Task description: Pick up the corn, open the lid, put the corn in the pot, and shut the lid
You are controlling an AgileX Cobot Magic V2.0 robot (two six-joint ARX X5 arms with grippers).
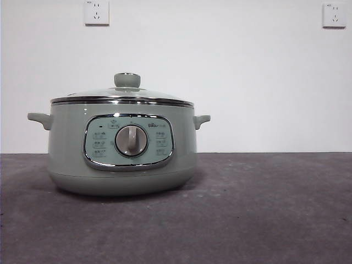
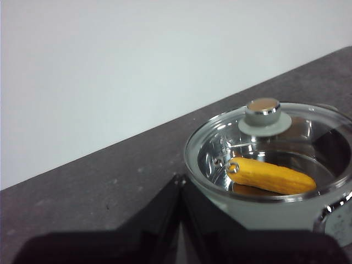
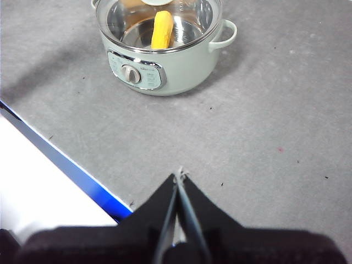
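We are seeing the corn (image 2: 270,175) lying inside the pot (image 1: 122,147), with the lid (image 1: 122,97) sitting on its rim. Our left gripper (image 2: 180,184) is hanging well away from the pot, jaws pressed together and empty; our right gripper (image 3: 179,179), likewise closed, is waiting well apart. A careless approach risks clipping the pot and unseating the lid

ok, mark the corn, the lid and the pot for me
corn (image 2: 272,175), left wrist view, middle of the cob, seen through the glass.
lid (image 1: 127,80), front view, green knob.
pot (image 1: 66,148), front view, bare side wall beside the panel.
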